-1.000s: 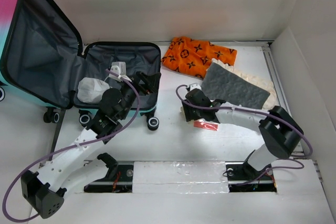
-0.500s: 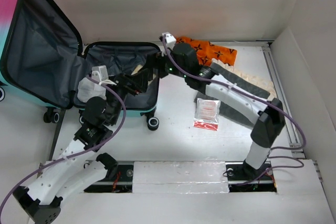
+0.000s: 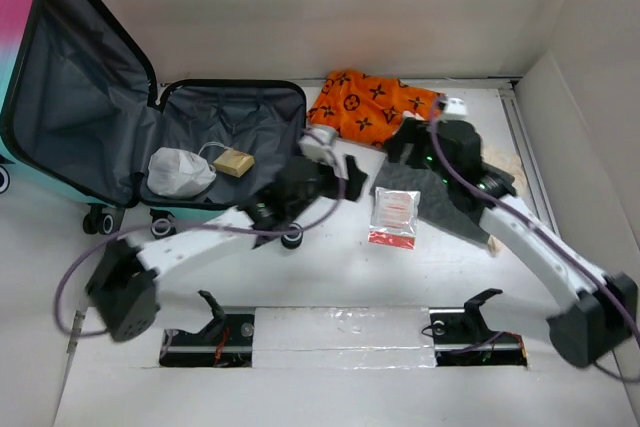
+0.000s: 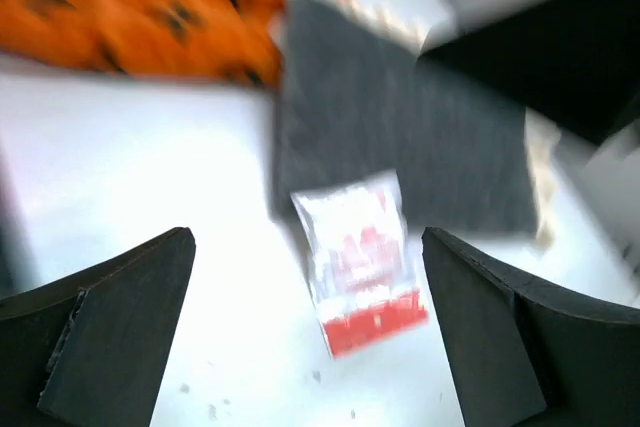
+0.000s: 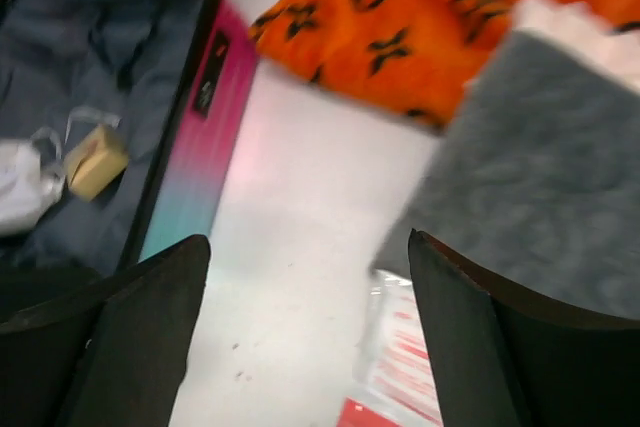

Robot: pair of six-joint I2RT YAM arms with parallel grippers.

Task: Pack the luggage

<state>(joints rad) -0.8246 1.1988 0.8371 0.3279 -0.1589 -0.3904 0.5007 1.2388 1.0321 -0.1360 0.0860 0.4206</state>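
White table [image 3: 330, 277] stretches from the arm bases outward, with pale walls closing in the far and right sides. Nearest lies a clear packet [image 3: 393, 215] with a red strip at its near end. Its long axis runs near to far, and its far end rests on a grey mat [image 3: 435, 205].

The left claw [image 4: 305, 237], fingers spread and holding nothing, hangs just left of the packet and a little beyond it. Its own view frames the packet between the fingers, so I judge the left arm better lined up for a pick. The right claw [image 5: 308, 242], also spread and empty, hovers over the mat's far part.

Beyond is an orange patterned cloth [image 3: 375, 107]. The luggage [image 3: 250, 117] lies open to the left of both claws, lid propped up, holding a white bundle [image 3: 178, 169] and a tan block [image 3: 232, 162]. The packet would have to travel left to reach it.
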